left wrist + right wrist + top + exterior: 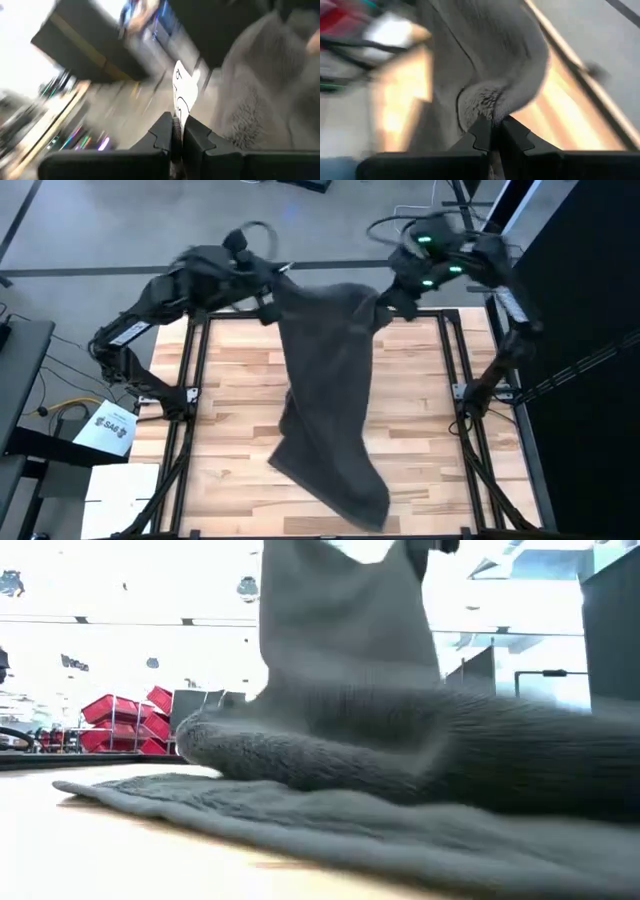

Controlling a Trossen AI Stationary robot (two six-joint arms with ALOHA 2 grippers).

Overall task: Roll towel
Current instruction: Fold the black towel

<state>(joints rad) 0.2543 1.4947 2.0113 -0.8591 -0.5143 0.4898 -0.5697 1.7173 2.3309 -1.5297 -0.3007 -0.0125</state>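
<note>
1. Towel (330,400) is half lifted. Its far edge hangs between the two tools above the far end of the desk (230,430); the rest drapes down and trails onto the wood toward the near edge.
2. Left tool (268,305) is clamped on the far-left corner. Its wrist view shows the fingers (162,135) pinched together with the white tag (184,92) sticking out just past them.
3. Right tool (388,308) is clamped on the far-right corner. In its wrist view the fingers (481,132) are closed on a bunched fold of cloth.
4. Key relation: the towel's long axis runs far-to-near down the middle of the desk, square to the line between the two tools. The free end lies near the front edge, skewed slightly to the right.
5. Both tools sit about level at the far end, well apart, so neither is clearly closer to the free end.
6. The low view shows the bottom part folded over on itself and lumpy on the desk, not flat.
7. My read: it needs spreading out flat along that axis before any rolling can start; nothing rolled yet.
</note>
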